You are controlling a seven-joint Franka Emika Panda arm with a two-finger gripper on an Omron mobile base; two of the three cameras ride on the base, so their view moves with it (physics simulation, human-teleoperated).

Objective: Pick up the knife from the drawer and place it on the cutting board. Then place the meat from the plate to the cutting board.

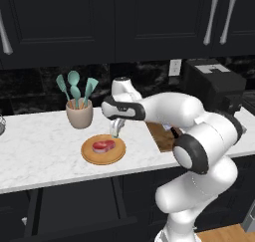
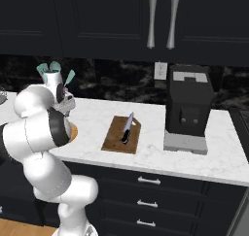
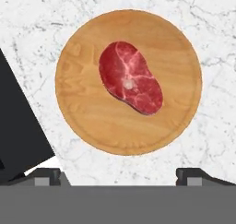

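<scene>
Below the wide-apart jaws, on the plate (image 3: 78, 112) upon the tabletop (image 3: 212, 38): meat (image 3: 131, 78). Likely soft, light, slippery; best pinched across the narrow middle, flat against the wood.

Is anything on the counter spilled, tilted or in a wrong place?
Nothing stands out. The knife lies flat on the cutting board, the meat sits on the plate, about at its centre, and the utensil cup stands upright. The drawer below the counter is open.
</scene>
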